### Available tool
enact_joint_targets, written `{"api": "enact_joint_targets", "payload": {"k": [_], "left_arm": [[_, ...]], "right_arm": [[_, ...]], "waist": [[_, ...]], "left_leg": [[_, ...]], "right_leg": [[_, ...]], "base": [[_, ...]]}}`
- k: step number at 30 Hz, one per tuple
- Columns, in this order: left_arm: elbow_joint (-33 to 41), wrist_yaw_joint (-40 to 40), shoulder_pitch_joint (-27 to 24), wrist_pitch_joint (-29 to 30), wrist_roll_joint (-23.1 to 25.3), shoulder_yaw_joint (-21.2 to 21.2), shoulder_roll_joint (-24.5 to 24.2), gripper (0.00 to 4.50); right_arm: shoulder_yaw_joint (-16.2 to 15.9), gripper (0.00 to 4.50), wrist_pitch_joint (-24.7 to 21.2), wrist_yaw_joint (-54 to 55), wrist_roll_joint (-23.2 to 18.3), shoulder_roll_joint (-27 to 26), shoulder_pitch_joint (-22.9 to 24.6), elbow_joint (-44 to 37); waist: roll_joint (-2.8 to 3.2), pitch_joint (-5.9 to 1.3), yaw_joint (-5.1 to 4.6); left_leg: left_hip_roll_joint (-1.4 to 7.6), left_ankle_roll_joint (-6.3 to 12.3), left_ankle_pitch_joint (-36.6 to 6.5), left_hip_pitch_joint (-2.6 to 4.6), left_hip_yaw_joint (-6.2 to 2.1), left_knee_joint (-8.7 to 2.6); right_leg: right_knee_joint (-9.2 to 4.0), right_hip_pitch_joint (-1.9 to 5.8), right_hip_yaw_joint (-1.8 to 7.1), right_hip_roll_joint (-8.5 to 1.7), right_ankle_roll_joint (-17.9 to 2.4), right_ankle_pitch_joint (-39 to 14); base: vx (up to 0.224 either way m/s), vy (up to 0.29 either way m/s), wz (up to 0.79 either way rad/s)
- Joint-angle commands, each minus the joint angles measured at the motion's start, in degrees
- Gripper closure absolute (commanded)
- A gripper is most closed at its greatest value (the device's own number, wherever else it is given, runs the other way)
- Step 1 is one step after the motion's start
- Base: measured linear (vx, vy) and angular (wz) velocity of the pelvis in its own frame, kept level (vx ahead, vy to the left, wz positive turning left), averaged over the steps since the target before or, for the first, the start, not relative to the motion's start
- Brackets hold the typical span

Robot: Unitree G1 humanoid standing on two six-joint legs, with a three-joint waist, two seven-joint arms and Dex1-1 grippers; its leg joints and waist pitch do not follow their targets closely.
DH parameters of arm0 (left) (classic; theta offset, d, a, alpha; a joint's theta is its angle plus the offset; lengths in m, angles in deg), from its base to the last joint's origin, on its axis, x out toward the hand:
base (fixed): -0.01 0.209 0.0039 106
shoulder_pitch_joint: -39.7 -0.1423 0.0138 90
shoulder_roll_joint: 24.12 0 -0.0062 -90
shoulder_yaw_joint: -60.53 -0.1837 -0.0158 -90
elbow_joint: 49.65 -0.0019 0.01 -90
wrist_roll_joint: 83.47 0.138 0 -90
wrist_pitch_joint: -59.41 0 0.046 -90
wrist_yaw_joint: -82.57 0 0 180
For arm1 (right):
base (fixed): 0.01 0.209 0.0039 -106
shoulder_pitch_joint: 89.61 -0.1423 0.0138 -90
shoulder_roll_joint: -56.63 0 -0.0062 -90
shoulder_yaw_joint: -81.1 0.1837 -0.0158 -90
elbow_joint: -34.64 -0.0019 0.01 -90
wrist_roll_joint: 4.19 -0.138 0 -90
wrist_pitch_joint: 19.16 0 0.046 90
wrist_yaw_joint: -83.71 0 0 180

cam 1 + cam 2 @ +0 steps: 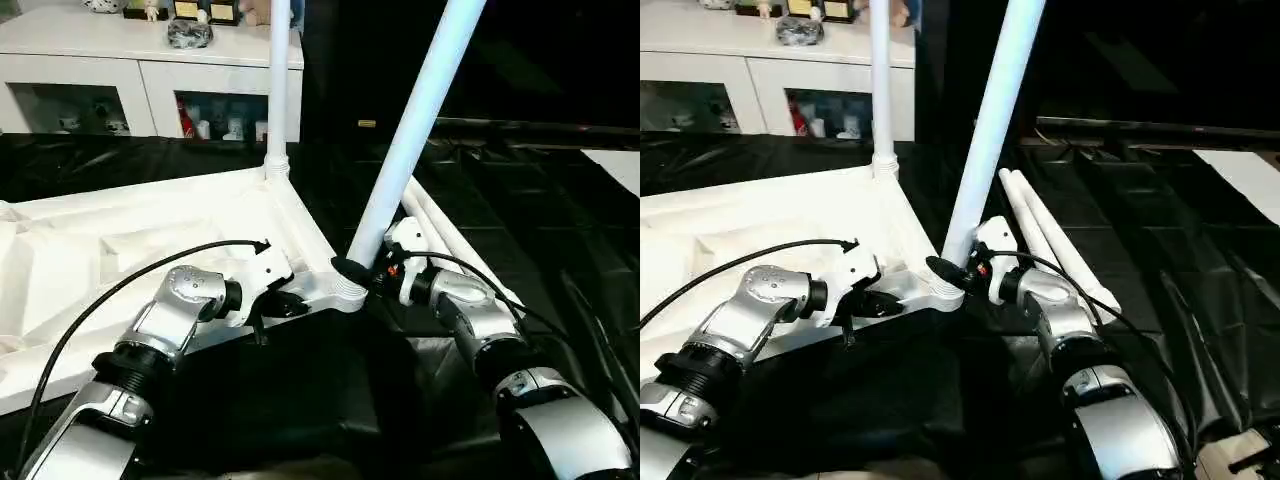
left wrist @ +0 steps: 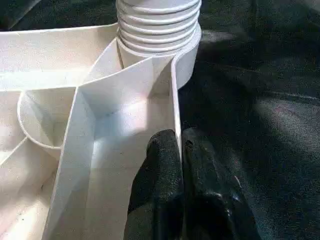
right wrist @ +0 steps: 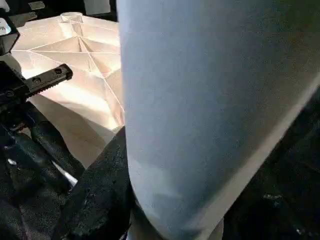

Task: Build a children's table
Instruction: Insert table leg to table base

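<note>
The white table top (image 1: 120,240) lies ribbed side up on a black sheet. One white leg (image 1: 278,90) stands upright in its far corner socket. A second leg (image 1: 415,120) leans to the right out of the near corner socket (image 1: 345,285). My right gripper (image 1: 355,270) is shut on this leg's base, and one black finger (image 3: 95,195) presses against it. My left gripper (image 2: 180,137) is shut on the top's thin rim wall, just beside that socket, where the leg's threaded end (image 2: 157,25) sits.
Two more white legs (image 1: 1050,240) lie side by side on the black sheet to the right of the top. A white cabinet (image 1: 150,60) with glass doors and ornaments stands at the back left. Black cables run from both wrists.
</note>
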Motion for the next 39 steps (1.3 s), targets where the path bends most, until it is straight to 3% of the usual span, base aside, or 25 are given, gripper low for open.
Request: {"api": "enact_joint_targets", "payload": {"k": [1, 2, 4, 5, 6, 9, 10, 13, 15, 17, 18, 19, 20, 21, 24, 30, 34, 39], "left_arm": [[2.82, 4.24, 1.0, -2.25, -1.63, -0.44, 0.03, 4.5], [2.76, 4.19, 0.99, -2.34, -1.58, -0.51, 0.05, 4.5], [2.7, 4.06, 0.97, -2.43, -1.49, -0.61, 0.12, 4.5], [2.7, 4.06, 0.97, -2.43, -1.49, -0.61, 0.12, 4.5], [2.76, 3.95, 1.0, -2.4, -1.53, -0.73, 0.15, 4.5], [2.88, 3.92, 0.92, -2.39, -1.54, -0.8, 0.13, 4.5], [2.94, 3.94, 0.85, -2.4, -1.5, -0.85, 0.09, 4.5], [3.09, 4.05, 0.63, -2.43, -1.4, -1.01, -0.03, 4.5], [3.17, 4.17, 0.57, -2.42, -1.4, -1.07, -0.11, 4.5], [3.33, 4.34, 0.43, -2.51, -1.4, -1.2, -0.31, 4.5], [3.33, 4.45, 0.41, -2.66, -1.49, -1.26, -0.5, 4.5], [3.33, 4.45, 0.41, -2.66, -1.49, -1.26, -0.5, 4.5], [3.4, 4.47, 0.41, -2.74, -1.5, -1.27, -0.63, 4.5], [3.57, 4.53, 0.37, -2.81, -1.54, -1.23, -0.77, 4.5], [3.64, 4.6, 0.32, -3.18, -1.58, -1.1, -0.89, 4.5], [3.96, 5.05, 0.1, -3.75, -1.77, -1.1, -1.34, 4.5], [4.47, 4.91, -0.19, -3.65, -1.79, -1.06, -1.71, 4.5], [5.3, 4.83, -0.78, -3.43, -1.69, -1.12, -2.19, 4.5]], "right_arm": [[-1.57, 2.6, -6.85, -2.77, 4.83, 6.9, 5.92, 3.47], [-2.09, 2.6, -10.5, -6.96, 3.35, 9.27, 7.46, -4.35], [-3.16, 2.6, -19.63, -11.17, 0.62, 13.54, 10.87, -20.61], [-3.16, 2.6, -19.63, -11.17, 0.62, 13.54, 10.87, -20.61], [-4.0, 2.6, -26.98, -11.74, -1.57, 16.51, 13.68, -32.99], [-4.51, 2.6, -29.45, -11.2, -2.4, 17.01, 15.0, -37.5], [-5.05, 2.6, -29.28, -10.5, -1.83, 15.76, 14.28, -36.49], [-6.03, 2.6, -30.22, -9.56, -0.1, 12.78, 11.27, -33.75], [-6.15, 2.6, -31.39, -9.38, -0.04, 12.91, 11.64, -35.1], [-6.67, 2.6, -37.06, -8.46, -1.38, 14.55, 13.45, -43.31], [-6.68, 2.6, -45.4, -7.17, -4.31, 17.01, 15.0, -54.15], [-6.68, 2.6, -45.4, -7.17, -4.31, 17.01, 15.0, -54.15], [-6.64, 2.6, -48.34, -6.86, -5.53, 17.85, 15.45, -57.92], [-6.63, 2.6, -50.34, -6.92, -6.44, 18.32, 15.73, -60.57], [-6.66, 2.6, -51.04, -7.44, -6.74, 18.07, 15.87, -61.63], [-6.52, 2.61, -52.17, -5.35, -6.57, 16.58, 15.67, -63.04], [-3.98, 2.61, -51.67, -0.73, -7.59, 13.3, 14.11, -63.07], [0.6, 2.61, -48.1, 3.43, -8.89, 9.07, 11.13, -59.98]], "waist": [[1.66, -1.17, -0.77], [1.15, -1.06, -0.18], [0.67, -1.07, 1.21], [0.05, -1.44, 1.85], [-0.15, -1.58, 2.59], [0.14, -2.08, 3.32], [0.09, -2.06, 3.34], [-0.01, -1.97, 2.92], [0.23, -2.28, 3.2], [0.23, -2.25, 3.21], [0.07, -2.38, 3.8], [0.04, -2.38, 3.93], [0.02, -2.58, 4.31], [0.31, -2.52, 4.39], [0.15, -2.87, 4.18], [0.12, -2.61, 3.73], [0.15, -2.61, 3.43], [0.39, -2.78, 3.39]], "left_leg": [[3.34, -4.51, -45.91, 2.31, -2.55, -5.87], [3.16, -3.76, -44.9, 2.8, -2.12, -5.64], [3.15, -2.59, -41.29, 2.97, -1.63, -5.34], [3.25, -1.6, -37.07, 2.35, -1.29, -5.48], [3.37, -0.43, -32.48, 1.99, -0.82, -5.56], [3.75, 0.68, -22.13, 0.46, -0.36, -5.73], [3.67, 0.86, -21.2, 0.64, -0.01, -5.48], [3.33, 0.6, -22.44, 0.48, 0.08, -5.18], [3.58, 0.75, -18.53, 0.34, 0.24, -5.15], [3.71, 1.0, -17.4, 0.39, 0.5, -5.1], [3.74, 1.54, -15.21, 0.62, 0.7, -4.96], [3.81, 1.9, -14.17, 0.81, 0.85, -4.81], [3.69, 2.89, -12.06, 0.65, 1.25, -4.32], [3.69, 3.48, -10.61, -0.05, 1.32, -4.25], [3.63, 2.72, -9.76, -0.32, 1.2, -4.0], [3.6, 1.56, -10.97, -0.32, 1.2, -4.03], [3.56, 0.68, -11.76, -0.23, 1.15, -4.09], [3.44, 0.29, -10.32, -0.25, 1.2, -3.88]], "right_leg": [[-5.75, -1.02, 1.43, -4.21, -6.44, -29.8], [-5.99, -1.36, 1.79, -4.04, -6.31, -29.45], [-6.13, -1.4, 2.46, -4.79, -5.96, -31.13], [-5.75, -0.73, 2.86, -5.15, -5.66, -30.26], [-5.65, -0.56, 3.24, -5.5, -5.95, -28.66], [-4.29, 0.43, 3.4, -5.63, -8.42, -18.2], [-4.16, 0.08, 3.33, -5.46, -9.47, -16.21], [-4.44, 0.04, 3.1, -5.67, -9.77, -21.59], [-4.15, 0.24, 3.1, -5.51, -9.77, -17.49], [-3.75, 0.27, 3.01, -5.15, -10.6, -13.83], [-3.51, 0.51, 3.1, -4.92, -10.42, -10.84], [-3.28, 0.35, 3.23, -4.81, -10.74, -9.04], [-2.69, 0.46, 3.14, -4.56, -11.47, -5.77], [-2.4, 0.62, 3.12, -4.93, -11.95, -4.32], [-2.13, 0.74, 2.87, -5.26, -11.97, -3.73], [-2.26, 0.55, 2.85, -5.14, -12.13, -5.78], [-2.34, 0.4, 2.93, -5.24, -11.52, -7.44], [-1.78, 0.36, 2.97, -5.11, -11.96, -4.43]], "base": [[0.0, 0.0, 0.0], [0.0, 0.0, 0.0], [0.0, 0.0, 0.0], [0.0, 0.0, 0.0], [0.0, 0.0, 0.0], [0.038, -0.006, -0.03], [0.051, -0.014, -0.05], [0.0, 0.0, 0.0], [0.0, 0.0, 0.0], [0.0, 0.0, 0.0], [0.0, 0.0, 0.0], [0.054, -0.02, 0.1], [0.057, -0.017, 0.1], [0.057, -0.017, 0.1], [0.0, 0.0, 0.0], [0.0, 0.0, 0.0], [0.0, 0.0, 0.0], [0.0, 0.0, 0.0]]}}
